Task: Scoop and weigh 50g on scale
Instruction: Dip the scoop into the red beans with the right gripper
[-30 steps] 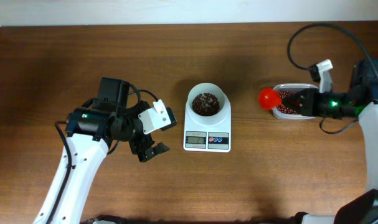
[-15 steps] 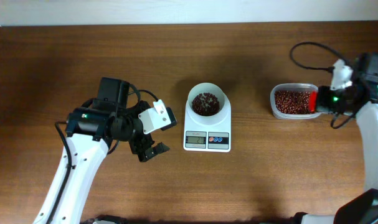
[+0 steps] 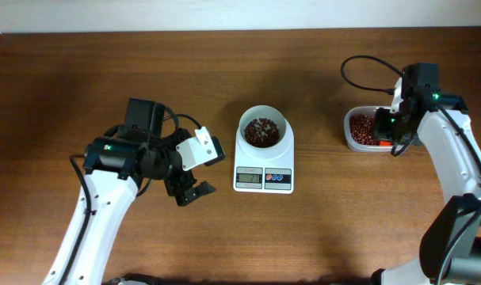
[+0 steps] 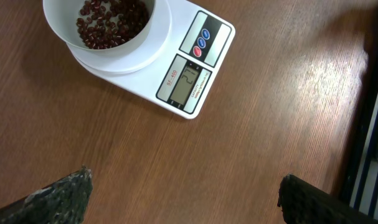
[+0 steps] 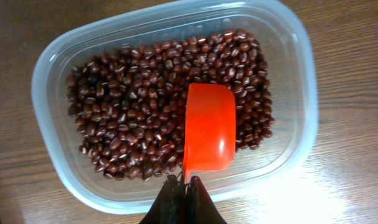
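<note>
Red and empty, hanging the scoop [image 5: 207, 127] just beyond the right gripper's [image 5: 185, 194] tightly pinching fingertips, back over the bean tub [image 5: 48, 112] after swinging in from the scale side: probably reloading. Keeping the left gripper [image 4: 185, 196] splayed wide, with the scale [image 4: 189, 68] ahead of its fingers.

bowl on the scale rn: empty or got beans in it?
Partly filled: red beans cover the bottom of the bowl, with bare white wall above them, in both overhead and left wrist views. The display on the scale reads twenty-something.
</note>
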